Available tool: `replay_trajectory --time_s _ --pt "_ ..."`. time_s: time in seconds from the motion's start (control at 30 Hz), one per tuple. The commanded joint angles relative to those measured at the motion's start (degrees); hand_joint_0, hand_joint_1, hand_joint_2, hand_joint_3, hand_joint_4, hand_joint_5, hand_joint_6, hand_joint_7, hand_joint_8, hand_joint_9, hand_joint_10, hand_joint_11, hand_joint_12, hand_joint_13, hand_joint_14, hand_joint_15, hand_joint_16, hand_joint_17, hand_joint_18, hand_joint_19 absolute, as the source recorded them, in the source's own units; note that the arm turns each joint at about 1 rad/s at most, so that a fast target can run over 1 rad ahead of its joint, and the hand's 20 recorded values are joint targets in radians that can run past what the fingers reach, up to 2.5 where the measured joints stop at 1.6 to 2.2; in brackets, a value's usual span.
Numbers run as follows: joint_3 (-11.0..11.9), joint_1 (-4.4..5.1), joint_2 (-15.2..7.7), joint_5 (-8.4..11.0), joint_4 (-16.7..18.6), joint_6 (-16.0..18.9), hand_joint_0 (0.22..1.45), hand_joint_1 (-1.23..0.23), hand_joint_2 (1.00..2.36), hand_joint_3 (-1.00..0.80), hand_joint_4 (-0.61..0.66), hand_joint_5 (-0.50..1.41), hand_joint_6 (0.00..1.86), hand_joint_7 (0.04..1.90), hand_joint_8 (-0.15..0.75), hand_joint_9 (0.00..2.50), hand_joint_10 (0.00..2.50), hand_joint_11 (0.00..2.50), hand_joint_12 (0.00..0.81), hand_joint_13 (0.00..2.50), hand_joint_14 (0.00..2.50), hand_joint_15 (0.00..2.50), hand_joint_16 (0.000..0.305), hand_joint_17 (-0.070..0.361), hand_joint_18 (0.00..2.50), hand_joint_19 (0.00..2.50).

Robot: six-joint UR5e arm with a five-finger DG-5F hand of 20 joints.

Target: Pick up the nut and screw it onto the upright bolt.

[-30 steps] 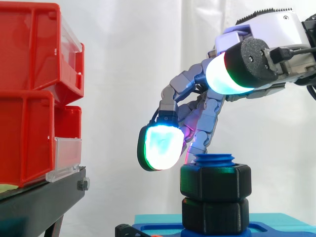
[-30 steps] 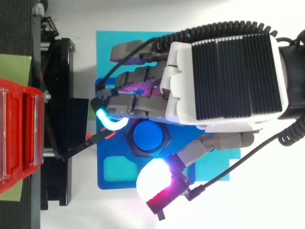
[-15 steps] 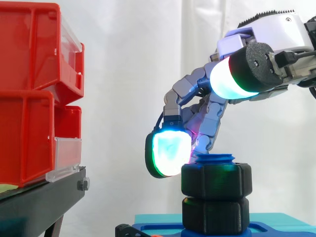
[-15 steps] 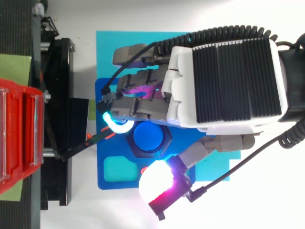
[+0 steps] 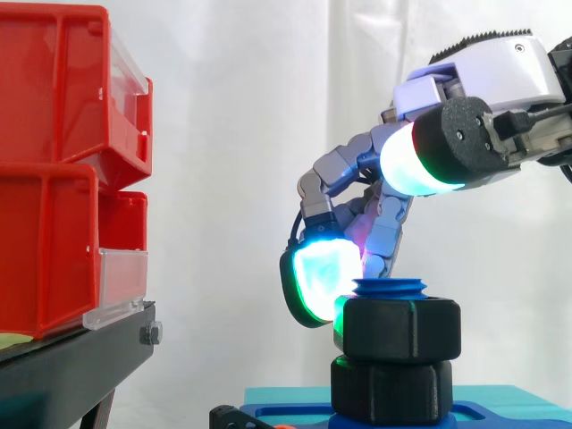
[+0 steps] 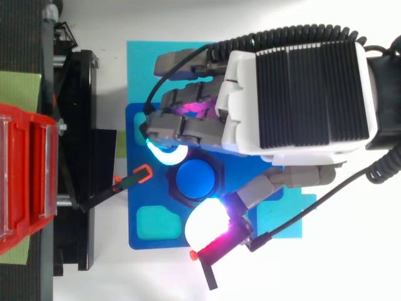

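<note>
Now, nut (image 5: 401, 329): topmost on bolt (image 6: 195, 180); likely light, rigid, smooth plastic.
Hold: opposite flats, either side of bolt.
Hand (image 6: 301, 94): one fingertip touches nut's side.

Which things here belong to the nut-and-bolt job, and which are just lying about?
Job: robot hand, upper black hexagonal nut, upright blue threaded bolt, blue base plate under it.
Lying about: lower black hexagonal nut, stacked red plastic bins, black metal stand, orange-tipped black tool, cyan mat.

Grey-jointed robot hand (image 5: 375, 201) (glowing cyan pads)
</note>
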Motion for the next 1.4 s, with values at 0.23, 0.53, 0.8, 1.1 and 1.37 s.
replay_trajectory --time_s 0.23,0.53,0.8,1.1,1.37 --pt "-0.53 -0.98 0.0 -0.28 -0.84 -0.09 0.55 -0.21 1.0 -0.5 0.18 0.02 0.54 1.49 0.3 1.18 0.0 0.0 0.242 0.78 0.0 0.0 0.02 0.044 0.4 0.0" --pt "-0.53 -1.68 0.0 -0.54 -1.46 -0.09 0.55 -0.24 1.0 -0.5 0.13 0.05 0.57 1.44 0.297 1.34 0.0 0.01 0.214 0.93 0.0 0.0 0.014 0.031 0.57 0.0" --pt "1.23 -2.21 0.0 -1.16 -3.39 -0.09 0.54 -0.2 1.0 -0.5 0.23 -0.02 0.5 1.22 0.299 1.19 0.0 0.0 0.243 0.84 0.0 0.0 0.018 0.041 0.47 0.0" --pt "7.38 -3.44 0.0 -3.36 -8.14 -3.87 0.53 -0.18 1.0 -0.5 0.22 -0.11 0.5 0.76 0.281 1.05 0.0 0.0 0.268 0.75 0.0 0.0 0.025 0.056 0.43 0.0" --pt "8.88 -2.91 0.0 -2.83 -8.84 -4.66 0.52 -0.15 1.0 -0.5 0.21 -0.12 0.5 0.63 0.249 0.93 0.0 0.0 0.262 0.64 0.0 0.0 0.029 0.066 0.32 0.0"
